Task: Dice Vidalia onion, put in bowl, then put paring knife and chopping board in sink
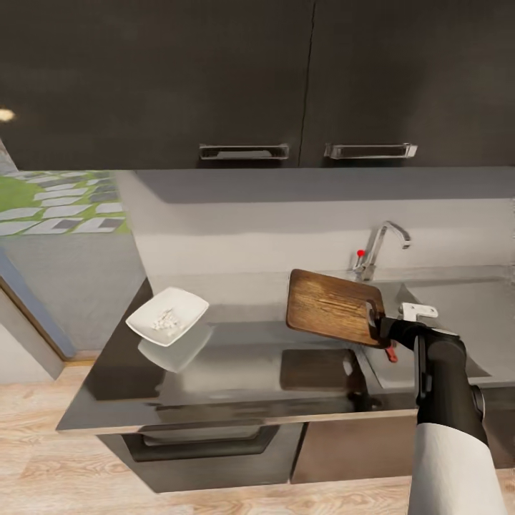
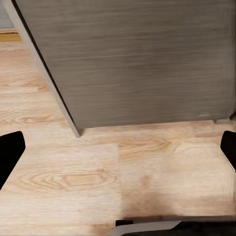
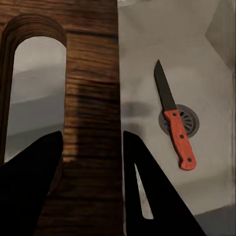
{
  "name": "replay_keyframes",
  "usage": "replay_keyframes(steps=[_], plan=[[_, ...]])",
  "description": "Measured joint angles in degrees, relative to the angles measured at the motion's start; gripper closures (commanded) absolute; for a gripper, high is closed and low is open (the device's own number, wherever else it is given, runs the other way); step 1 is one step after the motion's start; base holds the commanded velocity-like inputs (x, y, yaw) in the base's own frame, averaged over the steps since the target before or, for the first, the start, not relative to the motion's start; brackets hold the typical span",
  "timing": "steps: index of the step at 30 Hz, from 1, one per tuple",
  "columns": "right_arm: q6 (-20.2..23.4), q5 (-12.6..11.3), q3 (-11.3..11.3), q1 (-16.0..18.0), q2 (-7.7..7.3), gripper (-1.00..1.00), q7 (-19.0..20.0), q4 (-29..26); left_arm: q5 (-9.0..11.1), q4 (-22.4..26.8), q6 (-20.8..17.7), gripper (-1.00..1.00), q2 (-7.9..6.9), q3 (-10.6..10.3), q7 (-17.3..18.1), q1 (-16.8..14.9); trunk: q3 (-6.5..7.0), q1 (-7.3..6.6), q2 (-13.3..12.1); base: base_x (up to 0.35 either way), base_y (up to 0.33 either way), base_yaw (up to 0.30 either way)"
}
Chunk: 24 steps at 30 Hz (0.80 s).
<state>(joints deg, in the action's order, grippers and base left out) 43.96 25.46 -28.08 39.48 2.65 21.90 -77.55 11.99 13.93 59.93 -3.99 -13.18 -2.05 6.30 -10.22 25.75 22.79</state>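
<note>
My right gripper (image 1: 377, 326) is shut on the chopping board (image 1: 330, 306) at its slot-handle end and holds it tilted in the air over the edge between countertop (image 1: 250, 375) and sink (image 1: 458, 311). In the right wrist view both fingers (image 3: 34, 172) pinch the board (image 3: 91, 93) on the strip beside the slot. The paring knife (image 3: 174, 125) lies in the sink basin (image 3: 147, 49), its red-orange handle across the round drain (image 3: 191, 117). The white bowl (image 1: 168, 315) sits at the counter's left with small white diced pieces (image 1: 166, 320) in it. My left gripper (image 2: 118, 150) is open above the floor.
The chrome tap (image 1: 379, 247) with its red knob stands behind the board. Dark wall cabinets (image 1: 243, 79) hang above the counter. In the left wrist view a grey cabinet panel (image 2: 137, 59) rises from the light wooden floor (image 2: 98, 177).
</note>
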Motion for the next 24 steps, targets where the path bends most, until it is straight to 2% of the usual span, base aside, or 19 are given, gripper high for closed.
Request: replay_keyframes(steps=[24], plan=[[-0.1, 0.3, 0.0, 0.0, -0.04, 1.0, -0.1, 0.9, 0.0, 0.0, 0.0, -1.0, 0.0, 0.0, 0.0, 0.0, 0.0, 0.0, 0.0, 0.0, -0.304, 0.0]])
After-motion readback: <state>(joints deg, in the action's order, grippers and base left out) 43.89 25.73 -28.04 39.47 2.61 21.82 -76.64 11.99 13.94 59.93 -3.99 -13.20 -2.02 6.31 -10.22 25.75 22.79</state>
